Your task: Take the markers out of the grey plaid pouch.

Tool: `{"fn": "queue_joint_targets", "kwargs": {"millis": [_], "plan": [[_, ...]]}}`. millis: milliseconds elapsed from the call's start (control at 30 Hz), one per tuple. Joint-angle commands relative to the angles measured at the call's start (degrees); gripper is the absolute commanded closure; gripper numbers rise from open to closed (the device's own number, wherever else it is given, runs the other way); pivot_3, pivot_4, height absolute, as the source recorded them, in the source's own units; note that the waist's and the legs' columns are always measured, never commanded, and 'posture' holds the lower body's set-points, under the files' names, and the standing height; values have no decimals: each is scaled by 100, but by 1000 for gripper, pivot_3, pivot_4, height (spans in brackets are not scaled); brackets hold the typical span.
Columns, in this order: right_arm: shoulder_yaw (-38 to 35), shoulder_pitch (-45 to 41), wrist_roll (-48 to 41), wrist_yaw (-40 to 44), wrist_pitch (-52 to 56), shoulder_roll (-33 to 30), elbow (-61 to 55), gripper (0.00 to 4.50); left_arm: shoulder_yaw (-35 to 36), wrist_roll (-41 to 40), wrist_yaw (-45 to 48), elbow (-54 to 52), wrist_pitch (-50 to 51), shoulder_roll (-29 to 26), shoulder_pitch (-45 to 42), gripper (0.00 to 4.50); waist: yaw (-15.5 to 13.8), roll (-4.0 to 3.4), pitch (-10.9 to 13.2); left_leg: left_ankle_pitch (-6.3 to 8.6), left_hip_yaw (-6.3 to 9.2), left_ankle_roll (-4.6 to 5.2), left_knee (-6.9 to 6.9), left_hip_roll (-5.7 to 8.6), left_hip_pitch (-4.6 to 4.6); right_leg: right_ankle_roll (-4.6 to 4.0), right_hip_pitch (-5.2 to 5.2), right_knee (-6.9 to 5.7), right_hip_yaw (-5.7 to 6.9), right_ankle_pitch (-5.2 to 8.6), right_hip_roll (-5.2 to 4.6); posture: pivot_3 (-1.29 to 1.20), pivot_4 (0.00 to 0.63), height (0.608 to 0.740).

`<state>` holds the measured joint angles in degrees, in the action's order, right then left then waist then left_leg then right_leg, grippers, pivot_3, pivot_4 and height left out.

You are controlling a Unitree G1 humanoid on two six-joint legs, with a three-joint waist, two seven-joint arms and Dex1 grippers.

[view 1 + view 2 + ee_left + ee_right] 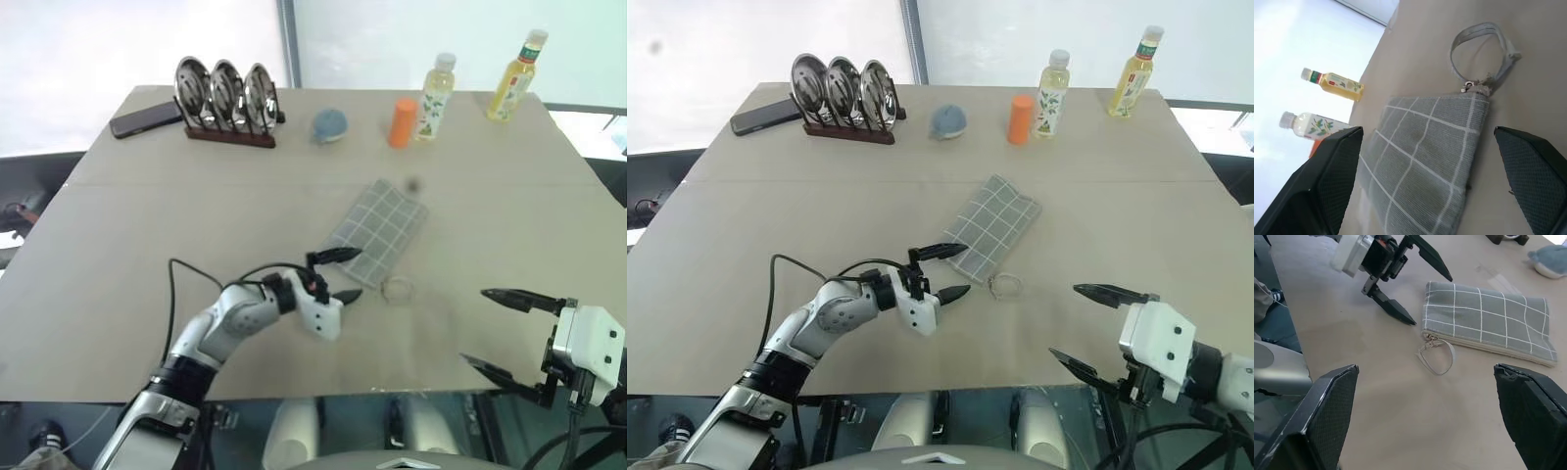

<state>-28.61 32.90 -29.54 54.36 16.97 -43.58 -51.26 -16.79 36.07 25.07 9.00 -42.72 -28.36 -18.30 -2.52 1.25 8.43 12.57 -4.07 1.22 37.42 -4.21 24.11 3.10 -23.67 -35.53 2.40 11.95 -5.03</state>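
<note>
The grey plaid pouch (993, 227) lies flat on the counter (745, 225), roughly in the middle, with its small strap loop (1003, 285) at the near end. It appears zipped shut, and no markers can be seen; they are presumably inside. The left gripper (945, 271) sits just beside the pouch's near corner, on the side away from the loop, with its fingers spread wide and nothing between them. The right gripper (1095, 328) hangs well apart from the pouch, toward the counter's near edge, also wide open and empty. Beyond the pouch, along the far edge, stand a rack of metal lids (844, 98), a blue-grey ball (947, 120), an orange cylinder (1021, 119) and two bottles (1050, 81). The pouch looks light, thin and floppy, so it would likely slide or bunch up when pushed rather than resist. A sensible hold seems to be pinching the fabric corner near the loop with one gripper to pin it, while the other works the zipper pull, which is small and could easily slip. The markers, being thin and light, may roll once they come free.
</note>
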Motion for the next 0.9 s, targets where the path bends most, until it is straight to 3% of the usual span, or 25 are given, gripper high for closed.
{"fn": "queue_joint_targets", "kwargs": {"millis": [33,233,267,367,533,567,767,900], "plan": [[-348,230,-101,-132,18,124,-387,17,-243,772,-465,238,549,111,-159,28,-11,1,-5,0,1,0,0,0,-3,0,1,0,0,0,0,0,150,740],[-242,269,21,-340,32,233,-456,17,-445,1329,-881,322,1249,86,-250,28,21,1,-26,16,2,-27,-1,-1,-32,0,16,-14,-3,0,0,0,150,740],[-158,215,67,-390,25,234,-432,0,-501,1262,-763,389,1327,87,-274,266,23,-4,-33,16,3,-27,-2,-1,-35,0,16,-16,-3,0,-1,0,150,740],[61,31,157,-499,18,220,-345,0,-569,1243,-720,527,1581,63,-399,1291,31,-6,-34,17,8,-29,-3,-2,-39,0,14,-18,-2,0,-1,0,150,740],[334,-330,238,-555,7,164,-136,0,-580,1159,-759,564,1875,14,-555,3718,38,-23,-47,17,9,-29,-4,-2,-41,0,10,-13,-1,0,-6,0,150,740],[395,-403,255,-556,-4,154,-96,0,-574,1095,-703,536,1923,10,-558,4405,38,-29,-51,17,8,-29,-4,-2,-42,0,10,-11,-1,0,-8,0,150,740],[661,-727,352,-586,-43,136,76,0,-512,820,-604,311,2111,-46,-512,4405,70,-41,-62,17,13,-28,-7,-2,-48,0,-1,-2,3,1,-7,0,150,740],[816,-983,419,-688,-22,166,146,0,-261,-32,-461,78,1948,-25,-508,4405,116,-38,-60,17,13,-28,-7,-2,-46,0,-4,2,3,1,-8,0,150,740]]}}
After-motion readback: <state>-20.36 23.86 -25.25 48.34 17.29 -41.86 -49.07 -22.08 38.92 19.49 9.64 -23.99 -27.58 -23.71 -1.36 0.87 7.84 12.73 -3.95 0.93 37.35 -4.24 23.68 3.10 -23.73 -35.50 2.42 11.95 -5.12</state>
